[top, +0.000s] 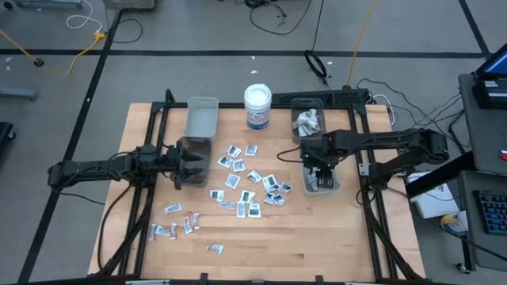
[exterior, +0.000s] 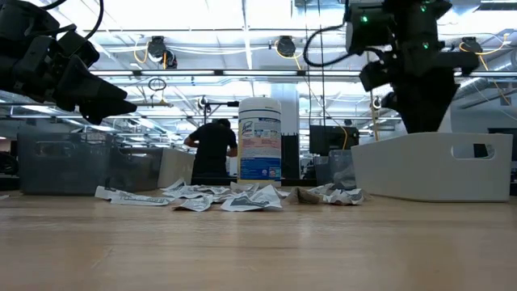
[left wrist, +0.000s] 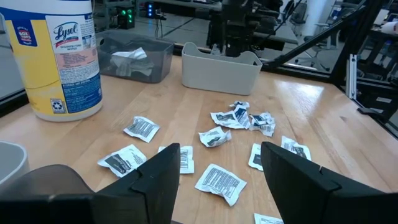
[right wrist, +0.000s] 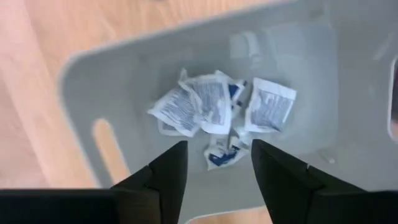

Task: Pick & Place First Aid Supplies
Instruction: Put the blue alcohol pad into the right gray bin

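Small white packets [top: 245,186] with dark print lie scattered flat on the middle of the table, and white strips [top: 178,226] lie nearer the front left. My left gripper [top: 190,162] is open and hovers left of the scatter; in its wrist view the packets [left wrist: 217,137] lie ahead of its gripper [left wrist: 221,155]. My right gripper [top: 317,168] is open and points down into a light grey bin [top: 331,186]. Several packets [right wrist: 211,109] lie on that bin's floor, below the gripper [right wrist: 217,149]. In the low view the bin's wall [exterior: 428,166] hides its fingertips.
A white round tub [top: 257,107] with a blue label stands at the far middle. A grey bin [top: 202,117] and a darker bin [top: 196,149] sit at the far left, by my left gripper. A dark bin [top: 307,119] holding packets stands far right. Bare wood lies along the near edge.
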